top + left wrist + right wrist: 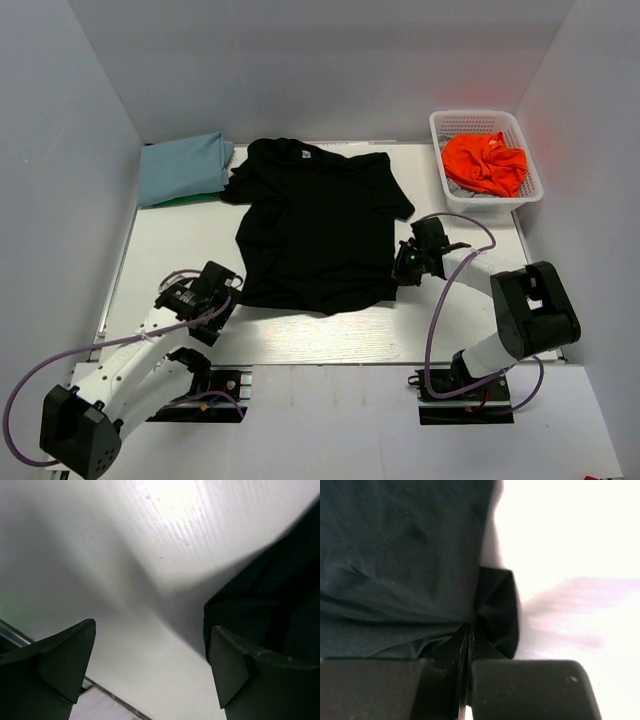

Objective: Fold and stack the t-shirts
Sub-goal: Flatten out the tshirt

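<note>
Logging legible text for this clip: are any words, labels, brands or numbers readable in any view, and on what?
No text is readable in any view.
On the black t-shirt, a tiny white mark by the collar: too small to tell whether it is text.
The white basket shows no label.

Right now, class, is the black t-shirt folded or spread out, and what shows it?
Spread out: the black t-shirt lies flat on the table, both sleeves showing, no fold made. The right gripper is shut on its edge.
</note>
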`<state>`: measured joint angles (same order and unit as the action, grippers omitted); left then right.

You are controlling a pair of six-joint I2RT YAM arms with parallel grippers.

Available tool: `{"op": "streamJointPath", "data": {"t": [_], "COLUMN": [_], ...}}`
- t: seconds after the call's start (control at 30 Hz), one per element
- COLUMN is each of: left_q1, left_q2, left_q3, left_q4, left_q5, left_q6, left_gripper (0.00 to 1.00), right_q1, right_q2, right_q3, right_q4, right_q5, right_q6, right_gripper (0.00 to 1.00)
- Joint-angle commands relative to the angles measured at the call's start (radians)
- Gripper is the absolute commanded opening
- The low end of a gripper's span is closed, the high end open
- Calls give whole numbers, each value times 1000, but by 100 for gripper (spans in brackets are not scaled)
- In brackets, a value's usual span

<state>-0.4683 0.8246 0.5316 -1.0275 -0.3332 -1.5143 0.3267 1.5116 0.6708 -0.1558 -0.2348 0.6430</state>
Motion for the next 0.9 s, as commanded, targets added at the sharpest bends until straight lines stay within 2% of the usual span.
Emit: {"op": "streamJointPath", "data": {"t": [0.0,0.07,0.1,0.13,0.17,0.27,0.33,0.37,0.43,0.6,0.67,0.77,0.87], "left_q1": [5,-21,-21,-21,-32,-41,-55,-68,-81,-115,-128,-155,-174], "left_q2": [68,170,292,350,401,519,533,533,524,487,527,580,590], "left_q3": [68,175,217,255,316,355,355,355,331,300,310,329,355], "left_q4": [96,71,32,9,-24,55,190,222,309,399,399,331,274], "left_q5": [-21,-21,-32,-46,-46,-3,104,164,201,244,231,186,155], "left_q6": [194,271,272,316,330,521,632,696,727,804,815,815,815], "left_gripper": [100,100,100,100,100,100,100,100,100,84,78,65,58], "right_q1": [-3,-3,-2,-3,0,26,43,70,84,156,169,198,215], "right_q2": [-43,-63,-76,-79,-91,-154,-191,-242,-284,-349,-347,-327,-289], "right_q3": [-27,-27,-24,-14,-4,3,10,18,42,43,30,6,-27], "right_q4": [-162,-183,-191,-201,-220,-190,-157,-162,-143,-84,-67,-39,15], "right_q5": [126,158,185,196,212,227,232,230,230,166,143,123,114], "right_q6": [-54,-60,-60,-69,-74,-164,-239,-262,-298,-350,-344,-322,-298], "right_gripper": [0,0,0,0,3,19,30,32,37,40,40,40,40]}}
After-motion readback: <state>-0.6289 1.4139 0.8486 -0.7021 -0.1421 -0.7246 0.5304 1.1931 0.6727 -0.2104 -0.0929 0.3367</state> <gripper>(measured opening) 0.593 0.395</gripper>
